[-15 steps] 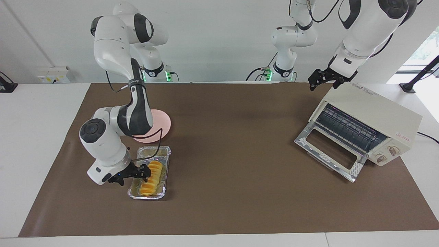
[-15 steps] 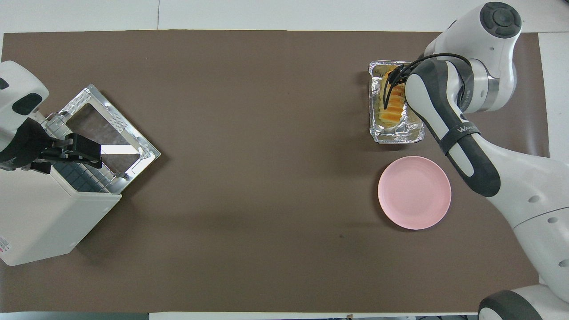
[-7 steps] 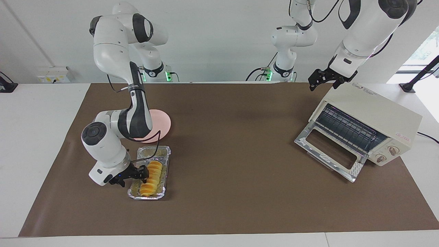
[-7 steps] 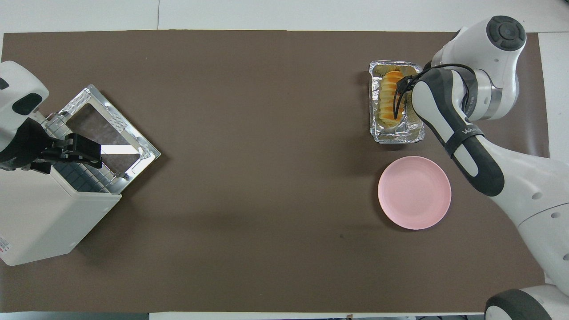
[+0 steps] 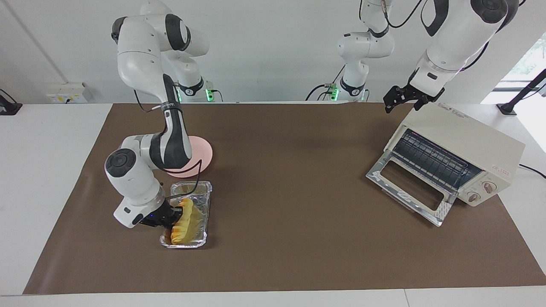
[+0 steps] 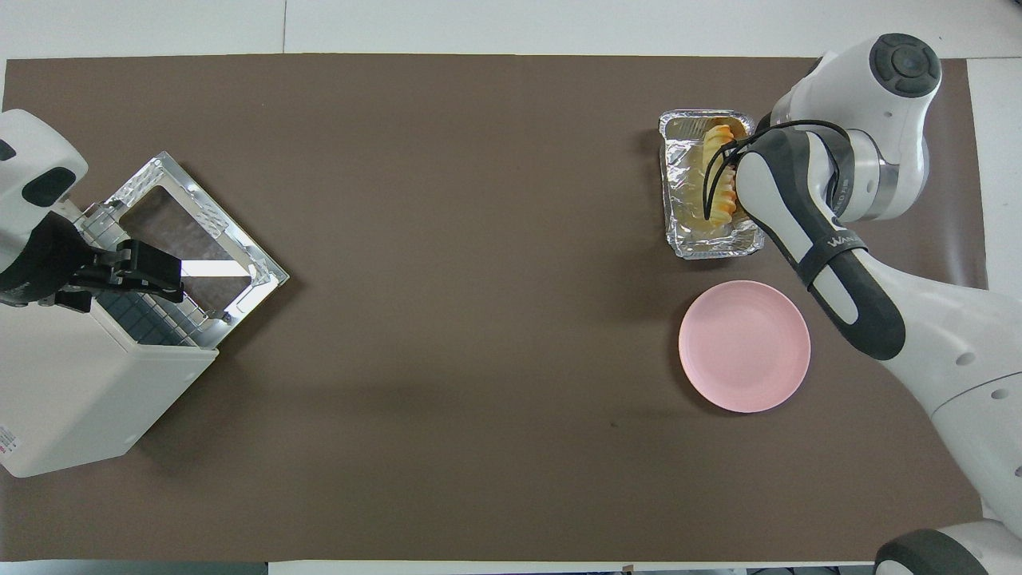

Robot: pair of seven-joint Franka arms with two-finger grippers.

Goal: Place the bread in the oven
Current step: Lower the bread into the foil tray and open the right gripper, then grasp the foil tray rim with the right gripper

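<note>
Bread: the small yellow-orange ridged loaf lies in the crinkled silver foil tray, tipped up against the tray wall on the right arm's side; not yet lifted clear, as far as I can judge
Foil tray: on the brown table mat toward the right arm's end, farther from the robots than the round pink plate and just beside it; the plate holds nothing
Right gripper: the right arm's black two-finger gripper is down at the tray's edge, pressed against the side of the loaf; whether its fingers have closed on the loaf or only touch it I cannot tell, the wrist hides them in the overhead view
Oven: the cream-white boxy toaster oven stands at the left arm's end, well apart from the tray; its glass drop-down door is fully lowered and the wire rack inside is bare
Left gripper: the left arm's black gripper hangs over the oven's top corner and waits; nothing is in it; how far its fingers are parted I cannot tell
Done: door open, oven ready to load; right gripper at the loaf
Left: secure the grip, lift the loaf out of the tray, carry it along the mat to the oven, set it on the rack; closing the door may follow, though the task does not ask it
Progress: early, in my judgement; the pick-up step is in hand
</note>
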